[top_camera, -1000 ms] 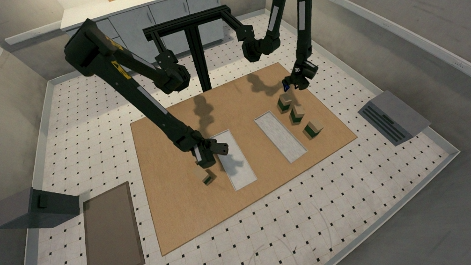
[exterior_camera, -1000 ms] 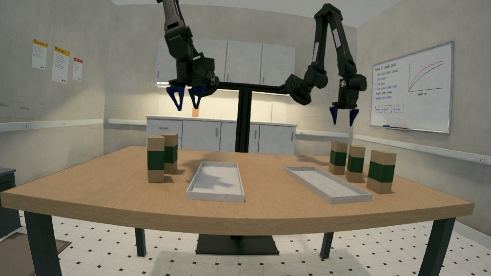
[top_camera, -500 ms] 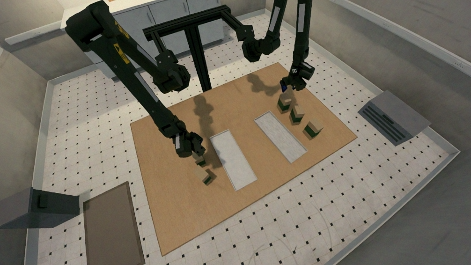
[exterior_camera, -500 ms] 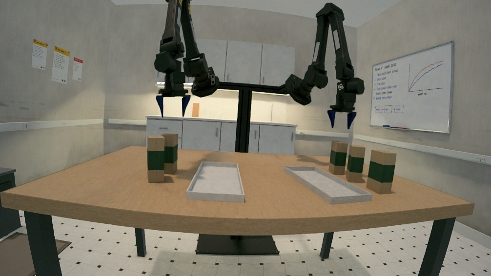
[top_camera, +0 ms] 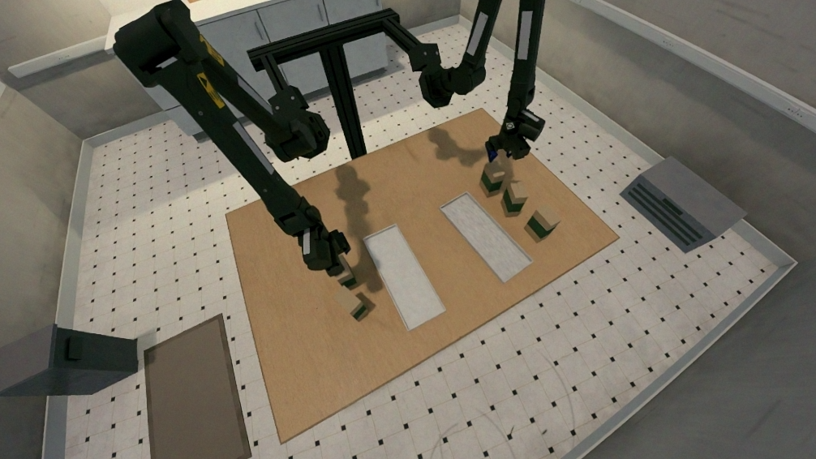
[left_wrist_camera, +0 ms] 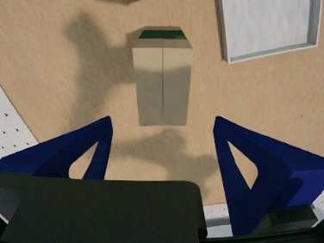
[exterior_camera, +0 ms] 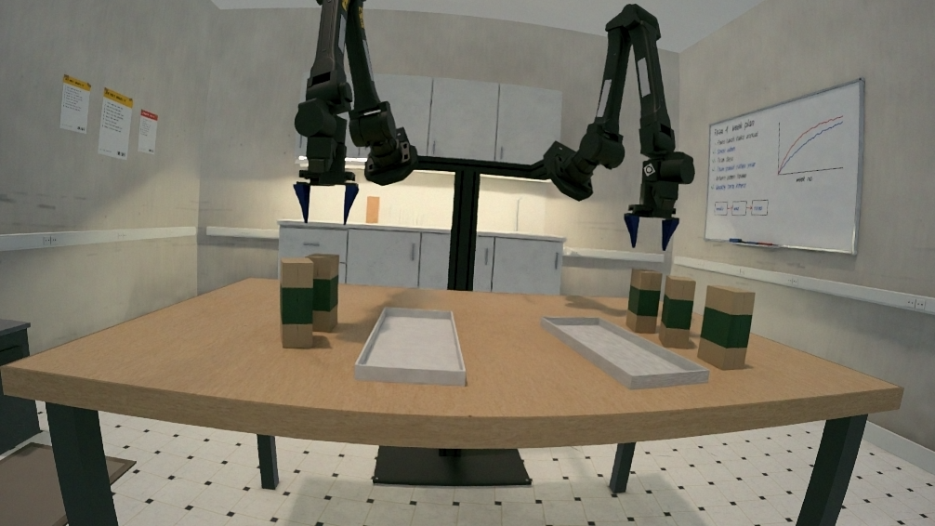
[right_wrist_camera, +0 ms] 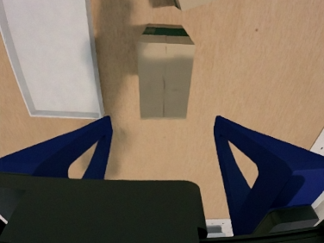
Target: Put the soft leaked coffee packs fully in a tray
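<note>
Exterior view first, going left to right: the outside tan and green pack [exterior_camera: 296, 304] [top_camera: 354, 302] [right_wrist_camera: 194, 3] stands on the bench [exterior_camera: 470, 399] [top_camera: 319, 376] [right_wrist_camera: 267, 108], lower than the right hand [exterior_camera: 325, 216] [top_camera: 337, 256] [right_wrist_camera: 163, 122] and nearer the bench front. The inside pack [exterior_camera: 324, 294] [top_camera: 346, 275] [right_wrist_camera: 164, 82] stands below that hand, with air between them. The right hand is open wide and has hold of nothing. Next comes a white tray [exterior_camera: 410, 377] [top_camera: 427, 320] [right_wrist_camera: 65, 115], low down between the two hands, with no pack in it. Another white tray [exterior_camera: 670, 379] [top_camera: 517, 272] [left_wrist_camera: 271, 54] is also low down, nearer the left hand [exterior_camera: 650, 243] [top_camera: 500, 154] [left_wrist_camera: 163, 123], and has no pack in it. The left hand is open wide too, with nothing in it. Under it, not touching, stands the back pack [exterior_camera: 643, 302] [top_camera: 491, 179] [left_wrist_camera: 163, 82]. The middle pack [exterior_camera: 677, 310] [top_camera: 514, 198] and the front pack [exterior_camera: 725, 326] [top_camera: 542, 223] stand lower than the left hand and closer to the bench front. Which packs are soft, I cannot tell.
</note>
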`<state>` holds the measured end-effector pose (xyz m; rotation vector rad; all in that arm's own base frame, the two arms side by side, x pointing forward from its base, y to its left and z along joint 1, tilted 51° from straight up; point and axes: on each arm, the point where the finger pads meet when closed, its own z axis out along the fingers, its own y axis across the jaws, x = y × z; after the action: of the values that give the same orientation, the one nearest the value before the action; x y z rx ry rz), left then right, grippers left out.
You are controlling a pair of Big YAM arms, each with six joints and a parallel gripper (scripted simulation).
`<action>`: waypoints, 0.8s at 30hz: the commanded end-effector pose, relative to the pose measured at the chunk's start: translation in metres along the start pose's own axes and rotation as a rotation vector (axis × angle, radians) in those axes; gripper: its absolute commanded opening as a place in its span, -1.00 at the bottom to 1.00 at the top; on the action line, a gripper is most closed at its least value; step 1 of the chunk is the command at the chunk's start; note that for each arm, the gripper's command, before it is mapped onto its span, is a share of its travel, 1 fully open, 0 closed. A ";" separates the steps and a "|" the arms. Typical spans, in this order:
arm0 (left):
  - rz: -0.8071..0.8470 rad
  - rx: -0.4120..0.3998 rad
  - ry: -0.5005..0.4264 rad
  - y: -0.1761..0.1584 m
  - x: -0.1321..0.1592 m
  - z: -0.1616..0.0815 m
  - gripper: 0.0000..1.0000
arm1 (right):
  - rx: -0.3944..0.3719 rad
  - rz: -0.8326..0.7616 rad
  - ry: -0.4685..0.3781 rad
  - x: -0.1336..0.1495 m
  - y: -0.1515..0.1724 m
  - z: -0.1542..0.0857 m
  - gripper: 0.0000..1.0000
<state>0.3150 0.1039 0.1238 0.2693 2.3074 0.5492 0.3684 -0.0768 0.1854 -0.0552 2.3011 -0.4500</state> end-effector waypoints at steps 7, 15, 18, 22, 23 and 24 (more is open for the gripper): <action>0.000 -0.009 -0.017 0.004 -0.007 -0.001 0.59 | 0.009 0.037 -0.020 -0.009 -0.004 -0.003 0.59; 0.003 -0.016 -0.017 0.009 -0.008 0.023 0.59 | 0.015 0.050 -0.022 -0.014 -0.009 0.010 0.59; 0.004 -0.015 -0.017 0.009 -0.008 0.026 0.59 | 0.002 0.038 -0.020 -0.011 -0.001 0.011 0.59; 0.004 -0.015 -0.013 0.008 -0.006 0.037 0.59 | 0.011 0.046 -0.049 -0.017 -0.006 0.002 0.59; 0.004 -0.014 -0.013 0.008 -0.006 0.040 0.59 | 0.009 0.036 -0.020 -0.010 -0.005 0.007 0.59; 0.004 -0.015 -0.012 0.008 -0.006 0.041 0.59 | 0.009 0.036 -0.020 -0.010 -0.005 0.007 0.59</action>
<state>0.3392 0.1147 0.1024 0.2691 2.3040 0.5498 0.3762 -0.0822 0.1794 -0.0171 2.3033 -0.4412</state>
